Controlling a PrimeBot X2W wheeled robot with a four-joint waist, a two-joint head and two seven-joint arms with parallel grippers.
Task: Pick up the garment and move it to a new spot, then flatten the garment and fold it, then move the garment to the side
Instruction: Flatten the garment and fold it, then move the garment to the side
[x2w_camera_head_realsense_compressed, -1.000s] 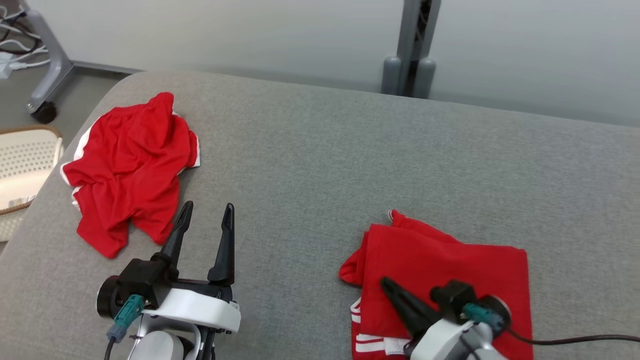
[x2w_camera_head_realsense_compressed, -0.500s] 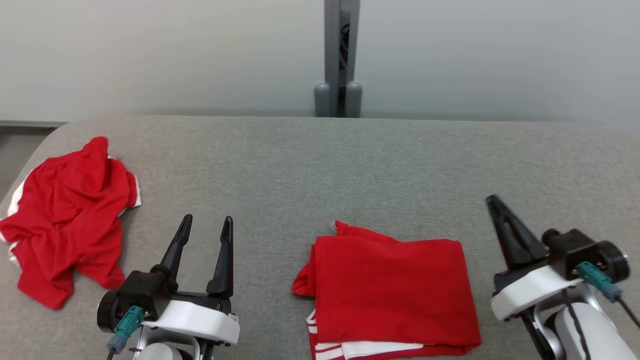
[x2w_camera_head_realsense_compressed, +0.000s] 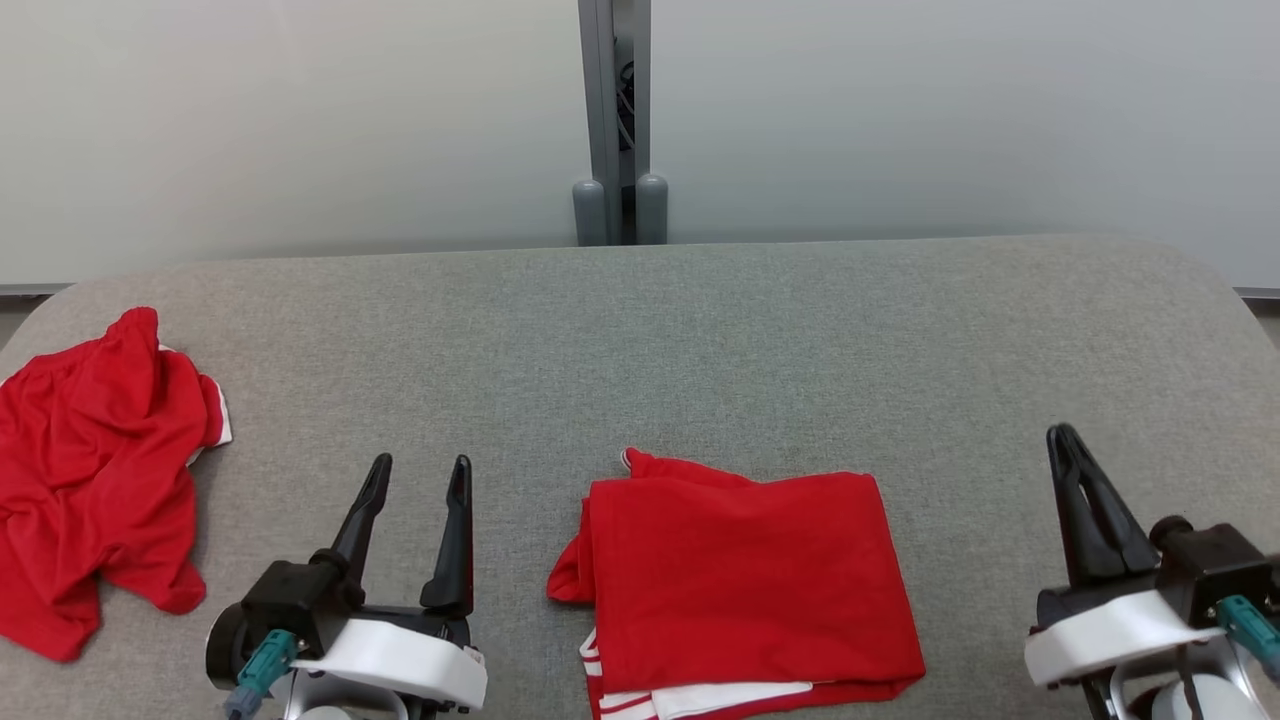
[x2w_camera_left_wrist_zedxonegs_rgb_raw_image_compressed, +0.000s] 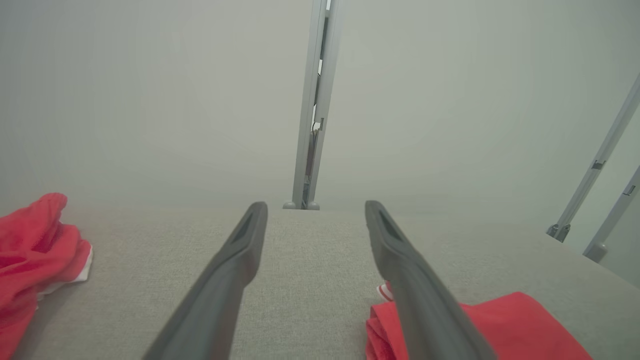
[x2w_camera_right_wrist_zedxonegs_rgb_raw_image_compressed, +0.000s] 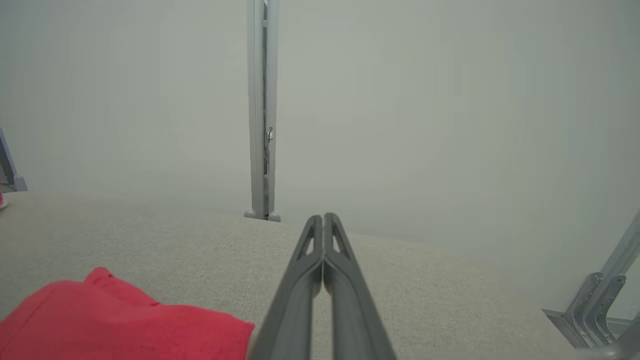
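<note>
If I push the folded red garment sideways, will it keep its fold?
Probably not fully. The folded red garment looks thin and floppy, with loose layers at its near edge, so a push would likely bunch it. The grey fabric tabletop looks textured and may drag the bottom layer. Lifted by one corner, it would likely unfold.

The crumpled garment (x2w_camera_head_realsense_compressed: 90, 480) runs off the head view's left edge; the folded garment (x2w_camera_head_realsense_compressed: 740, 580) (white stripes (x2w_camera_head_realsense_compressed: 700, 700) beneath, perhaps a waistband) is cut by its bottom edge; in the left wrist view a finger (x2w_camera_left_wrist_zedxonegs_rgb_raw_image_compressed: 420, 300) of the left pincer (x2w_camera_left_wrist_zedxonegs_rgb_raw_image_compressed: 315, 206) covers its corner.
</note>
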